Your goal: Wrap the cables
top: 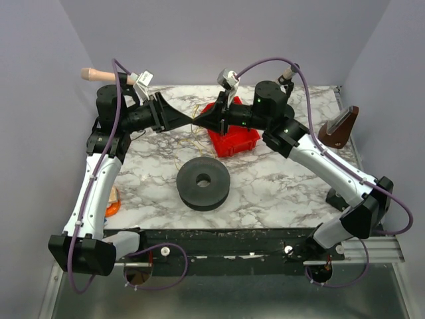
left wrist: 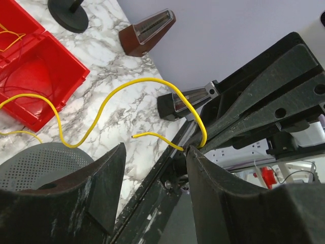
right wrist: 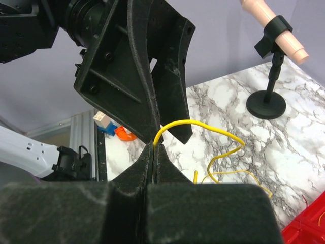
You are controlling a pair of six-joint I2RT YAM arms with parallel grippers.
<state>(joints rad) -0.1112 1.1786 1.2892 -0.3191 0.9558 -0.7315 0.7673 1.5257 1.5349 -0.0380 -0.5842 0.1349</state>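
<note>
— Where are your grippers?

— Both are up over the back of the desk (top: 265,179), tip to tip, just beside the red bin (top: 239,143). My right gripper (right wrist: 154,148) is pinched flat, with the yellow cable (right wrist: 203,124) coming out from between its fingertips.

— And the left one?

— My left gripper (left wrist: 155,152) stands partly open and grips nothing. The right gripper's tip sits close against one of its fingers (left wrist: 203,173); I cannot tell whether they touch.

— How does the cable run?

— From the pinch it arches up and over, drops toward the desk, then curves up again in front of the red bin's wall. A short free end pokes out sideways near the pinch, in the air between my left fingers. Through the right wrist camera the arch rises between the left gripper's two fingers.

— Anything else nearby?

— A black ring (top: 189,183) lies flat on the desk, nearer my bases, close to the cable. More thin yellow strands (left wrist: 10,35) lie inside the bin.
</note>
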